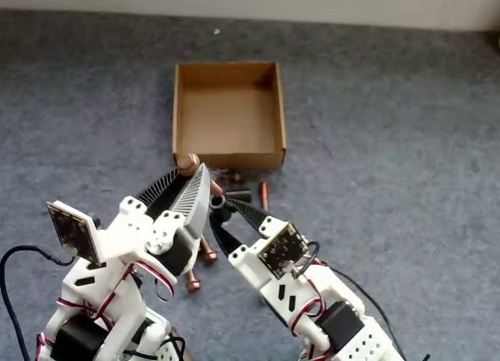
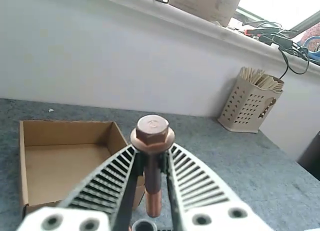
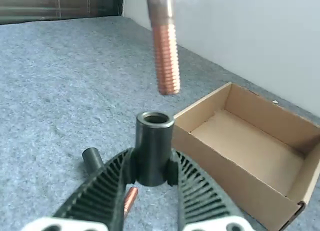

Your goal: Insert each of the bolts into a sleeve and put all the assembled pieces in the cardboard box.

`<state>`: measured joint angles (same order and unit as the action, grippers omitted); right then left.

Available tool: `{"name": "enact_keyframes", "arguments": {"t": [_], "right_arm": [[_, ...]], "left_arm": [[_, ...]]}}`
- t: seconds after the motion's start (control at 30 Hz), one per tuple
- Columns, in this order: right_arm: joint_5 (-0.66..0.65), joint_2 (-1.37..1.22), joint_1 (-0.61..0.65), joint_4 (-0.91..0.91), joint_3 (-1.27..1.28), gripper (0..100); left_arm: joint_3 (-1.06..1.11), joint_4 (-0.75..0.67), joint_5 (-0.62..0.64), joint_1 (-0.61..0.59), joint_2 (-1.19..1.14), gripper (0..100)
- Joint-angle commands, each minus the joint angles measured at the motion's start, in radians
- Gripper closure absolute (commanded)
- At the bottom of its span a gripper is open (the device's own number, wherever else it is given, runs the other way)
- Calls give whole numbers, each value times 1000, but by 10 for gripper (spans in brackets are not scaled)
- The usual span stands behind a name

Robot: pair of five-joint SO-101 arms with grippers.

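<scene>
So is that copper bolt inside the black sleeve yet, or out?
Out. The bolt hangs threaded end down above the upright sleeve, with a clear gap between its tip and the sleeve's open top.

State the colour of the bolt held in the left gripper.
Copper; the bolt shows best in the left wrist view.

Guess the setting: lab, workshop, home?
Probably an office or hobby workroom, not a factory: a grey carpeted tabletop against a white wall, a sill with loose cables, and a holder of wooden sticks.
</scene>
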<state>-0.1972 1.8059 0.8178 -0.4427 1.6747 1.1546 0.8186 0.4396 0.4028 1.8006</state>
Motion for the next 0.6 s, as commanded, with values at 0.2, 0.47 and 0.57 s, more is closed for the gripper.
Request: {"name": "enact_keyframes", "arguments": {"t": [0.2, 0.47, 0.57], "right_arm": [[-12, 30, 1, 1, 150, 994], [-12, 30, 1, 1, 150, 994], [-11, 30, 1, 1, 150, 994]], "left_arm": [[-12, 54, 3, 10, 8, 995], [93, 74, 2, 10, 10, 995], [125, 72, 2, 10, 12, 995]]}}
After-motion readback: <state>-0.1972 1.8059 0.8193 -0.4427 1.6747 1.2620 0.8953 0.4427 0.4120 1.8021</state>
